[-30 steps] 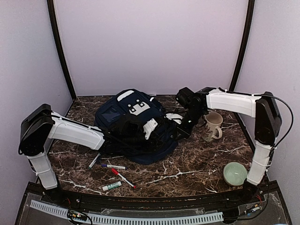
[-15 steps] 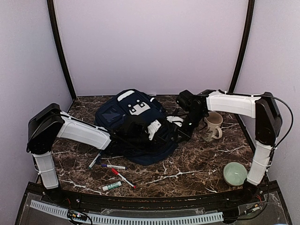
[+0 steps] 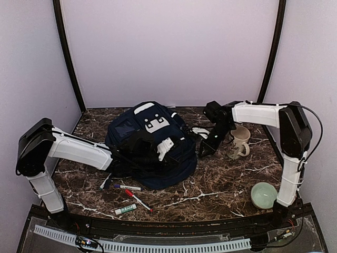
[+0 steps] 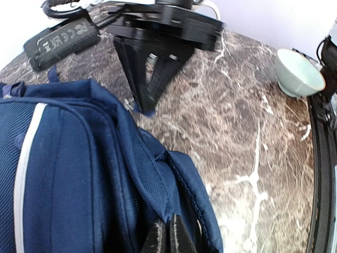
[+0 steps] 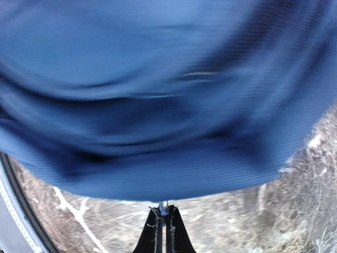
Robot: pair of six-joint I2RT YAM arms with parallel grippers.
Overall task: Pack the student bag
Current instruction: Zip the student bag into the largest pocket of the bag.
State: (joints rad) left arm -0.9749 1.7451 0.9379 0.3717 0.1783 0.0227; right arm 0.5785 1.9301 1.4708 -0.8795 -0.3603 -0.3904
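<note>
The student bag (image 3: 150, 145) lies centred on the bench (image 3: 221, 184). Our left jaws clench its fabric rim (image 4: 158, 195), right jaws pinch what looks like a zip pull (image 4: 147, 109); we should draw steadily along the zip, rim taut.

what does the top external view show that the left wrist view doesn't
Only top external: the loose markers near the front edge. Only left wrist: a close look at the left hand pinched shut on the rim of the backpack. Both: that navy backpack, the green bowl, the mug, the marble table and the right hand.
</note>
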